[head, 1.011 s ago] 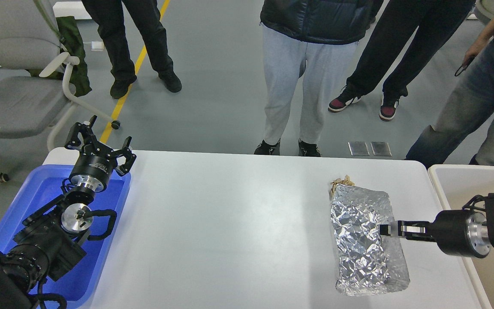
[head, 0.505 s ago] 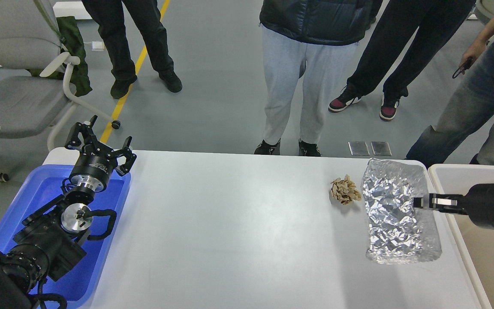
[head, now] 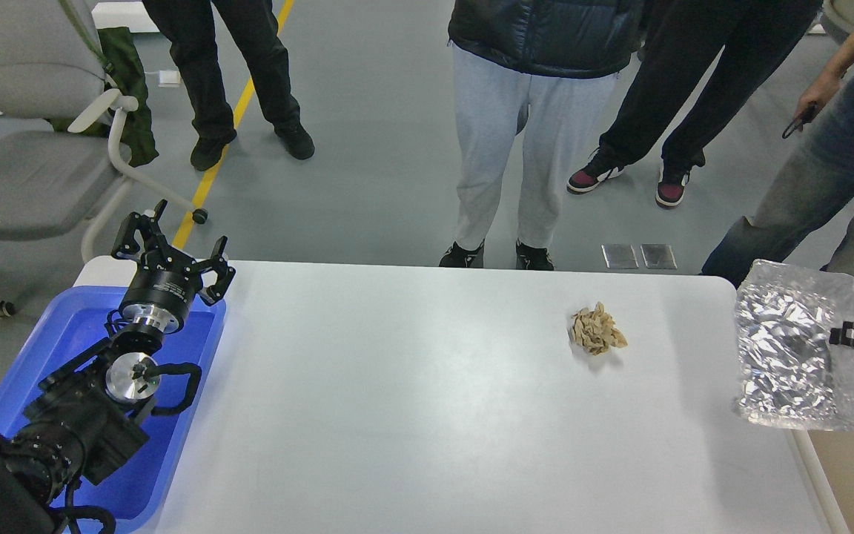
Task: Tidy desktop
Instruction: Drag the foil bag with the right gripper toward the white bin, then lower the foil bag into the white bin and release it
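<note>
The desktop is a wide white tabletop. A crumpled brown paper wad lies on it, right of the middle. My right gripper reaches in from the right edge and is shut on a crinkled silver foil bag. It holds the bag in the air over the table's right edge and the rim of the off-white bin. My left gripper is open and empty above the far end of the blue tray.
Several people stand just beyond the table's far edge. A grey office chair is at the far left. The bin's beige inside shows at the lower right corner. My left arm covers much of the blue tray.
My right gripper has carried the foil bag off the table, to the right, to the bin's edge. The paper wad it covered now lies in the open. The left arm has not moved.
</note>
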You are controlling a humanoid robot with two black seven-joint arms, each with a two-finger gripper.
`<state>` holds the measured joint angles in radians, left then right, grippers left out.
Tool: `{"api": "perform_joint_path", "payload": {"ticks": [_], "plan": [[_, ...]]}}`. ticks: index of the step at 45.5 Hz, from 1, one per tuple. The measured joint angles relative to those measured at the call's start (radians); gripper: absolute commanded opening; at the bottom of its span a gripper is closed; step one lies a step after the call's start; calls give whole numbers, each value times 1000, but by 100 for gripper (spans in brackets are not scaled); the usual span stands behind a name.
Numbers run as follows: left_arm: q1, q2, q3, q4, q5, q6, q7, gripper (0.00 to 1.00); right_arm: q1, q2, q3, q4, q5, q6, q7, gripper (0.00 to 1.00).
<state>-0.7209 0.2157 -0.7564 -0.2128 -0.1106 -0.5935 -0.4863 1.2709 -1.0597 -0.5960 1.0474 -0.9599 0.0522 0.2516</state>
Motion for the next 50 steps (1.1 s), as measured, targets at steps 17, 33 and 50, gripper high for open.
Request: {"api": "perform_joint_path", "payload": {"ticks": [17,33,50], "plan": [[0,0,0,0,0,0,0,100,-167,143,-1,-358,4,-107,57,0],[0,0,0,1,0,1,0,100,-334,297,-3,-702,7,-142,78,0],[0,-1,0,1,0,1,0,100,-460,391,-7,-851,6,-144,48,0]]}}
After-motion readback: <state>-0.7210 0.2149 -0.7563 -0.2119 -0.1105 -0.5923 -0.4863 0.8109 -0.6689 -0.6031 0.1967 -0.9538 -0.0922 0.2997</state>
